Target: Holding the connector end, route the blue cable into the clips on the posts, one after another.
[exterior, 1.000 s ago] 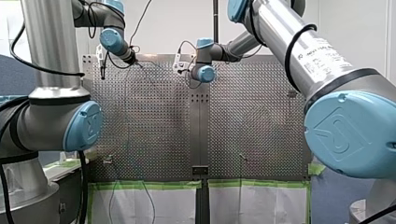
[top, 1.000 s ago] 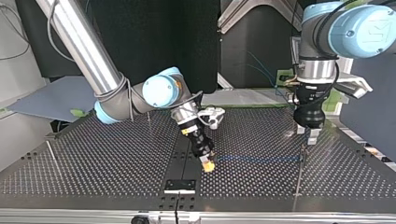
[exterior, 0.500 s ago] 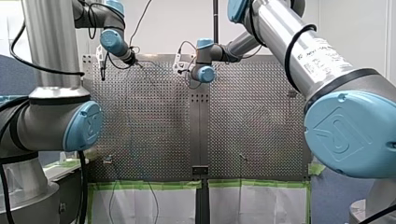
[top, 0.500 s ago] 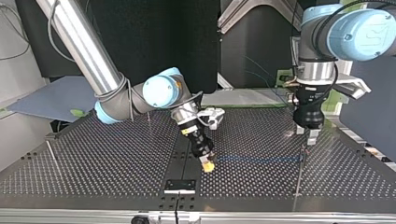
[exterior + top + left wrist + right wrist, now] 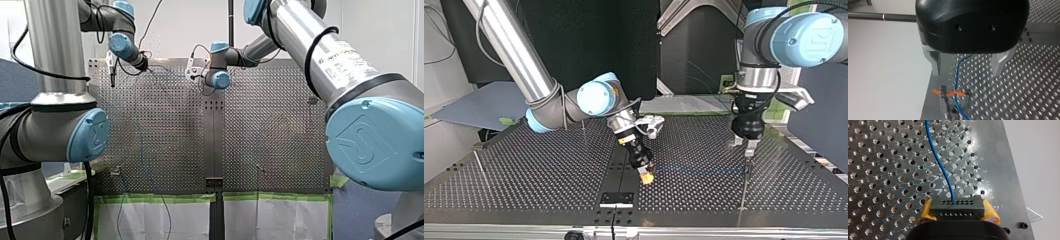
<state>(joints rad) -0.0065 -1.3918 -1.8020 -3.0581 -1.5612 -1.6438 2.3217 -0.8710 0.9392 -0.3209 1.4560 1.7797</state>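
The blue cable [image 5: 699, 170] runs level above the table from a black connector [image 5: 957, 207] to a post [image 5: 746, 167] at the top view's right. My right gripper [image 5: 647, 176] is shut on the connector, its yellow pads [image 5: 991, 213] on either side. In the left wrist view the cable [image 5: 957, 75] passes between the metal fingers [image 5: 935, 63] of my left gripper [image 5: 968, 71], which is open and holds nothing. It hangs just above the post's orange clip [image 5: 948, 93], where the cable sits. My left gripper [image 5: 744, 146] is over that post in the top view.
More thin posts stand on the perforated table: one at the top view's left [image 5: 478, 161] and one behind my right arm [image 5: 583, 127]. A black bracket [image 5: 616, 199] sits at the near edge in the middle. Green-taped sheets [image 5: 165, 197] line the table's edge in the front view.
My left gripper has shifted slightly toward the top view's left and turned a little above the post. My right gripper and the connector have not moved.
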